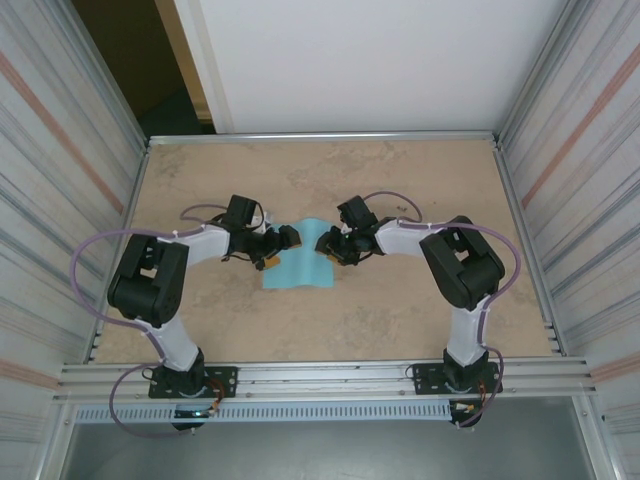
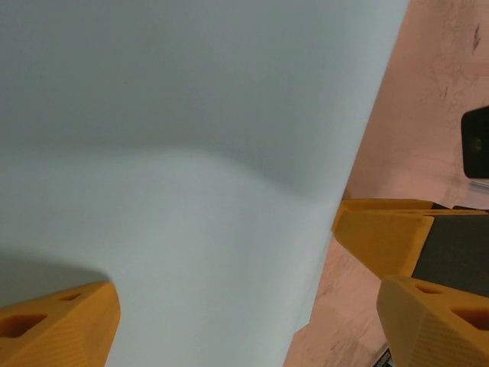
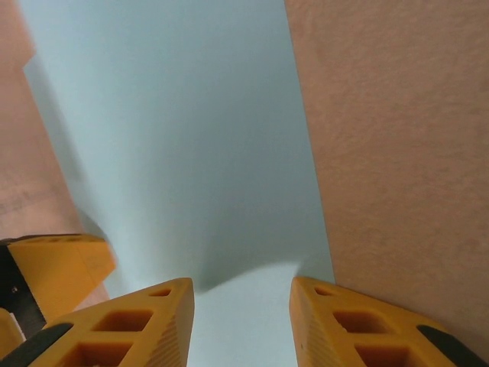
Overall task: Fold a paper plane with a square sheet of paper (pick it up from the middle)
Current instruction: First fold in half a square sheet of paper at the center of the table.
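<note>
Left wrist view: the left gripper (image 2: 252, 325) stands spread wide. One orange finger (image 2: 61, 325) sits over the square sheet of paper (image 2: 191, 153), and the other is just off the sheet's right edge, above the tan table (image 2: 428, 69). Nothing is clamped between them. The sheet is pale blue and unmarked, with a soft swell across it ahead of the fingers.

Right wrist view: the right gripper (image 3: 241, 325) holds its fingers part-way apart with a clear gap between them. Both tips are at the near end of the sheet (image 3: 176, 138), and a low ridge of paper rises just ahead of the gap. I cannot tell whether the tips press on the sheet. The sheet runs away from the fingers as a long blue band, with table (image 3: 397, 153) along its right edge.

Top external view: the left gripper (image 1: 281, 250) is at the sheet's left edge and the right gripper (image 1: 326, 246) at its right edge, facing each other closely across it. The sheet (image 1: 297, 272) lies on the table (image 1: 400, 310). Its far part bows upward between the grippers and its near part bows upward too. Both arms bend inward toward the sheet, one from each side.
</note>
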You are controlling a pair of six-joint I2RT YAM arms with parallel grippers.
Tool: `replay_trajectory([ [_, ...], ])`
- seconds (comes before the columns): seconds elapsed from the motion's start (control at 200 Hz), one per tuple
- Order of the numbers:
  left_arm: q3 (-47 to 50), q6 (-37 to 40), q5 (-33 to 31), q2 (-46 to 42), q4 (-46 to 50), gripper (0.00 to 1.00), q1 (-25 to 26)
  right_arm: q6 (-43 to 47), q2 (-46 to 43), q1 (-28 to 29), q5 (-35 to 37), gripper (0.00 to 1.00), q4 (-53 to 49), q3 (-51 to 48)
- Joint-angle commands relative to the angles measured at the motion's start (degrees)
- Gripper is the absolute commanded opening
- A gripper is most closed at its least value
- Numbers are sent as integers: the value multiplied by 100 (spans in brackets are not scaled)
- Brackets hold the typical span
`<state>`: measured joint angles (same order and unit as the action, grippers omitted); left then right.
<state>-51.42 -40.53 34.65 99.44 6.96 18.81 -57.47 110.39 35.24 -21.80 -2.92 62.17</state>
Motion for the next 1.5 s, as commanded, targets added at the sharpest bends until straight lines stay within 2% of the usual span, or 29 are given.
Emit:
replay_trajectory([
  [0.0, 253, -32, -43, 13, 11, 90, -3, -49, 403, 43, -81, 38, -259, -39],
  [0.326, 126, 131, 116, -32, -52, 89, 9, 23, 676, 181, -365, 37, -233, 280],
  [0.782, -183, 334, 60, 224, 263, 69, 53, 34, 751, 299, -482, 34, -155, 387],
  [1.022, -256, 474, -137, 218, 392, 55, 40, 0, 46, 166, -406, 35, 278, -44],
  [1.273, -431, 800, -150, 158, 443, 31, -6, -5, -1123, -147, -155, 39, 588, -801],
  [1.393, -618, 863, 137, -77, 444, 27, 8, 51, -1755, -447, -68, 44, 676, -1213],
  [1.493, -794, 777, 722, -328, 297, 27, 85, 91, -2245, -730, -210, 52, 881, -1555],
])
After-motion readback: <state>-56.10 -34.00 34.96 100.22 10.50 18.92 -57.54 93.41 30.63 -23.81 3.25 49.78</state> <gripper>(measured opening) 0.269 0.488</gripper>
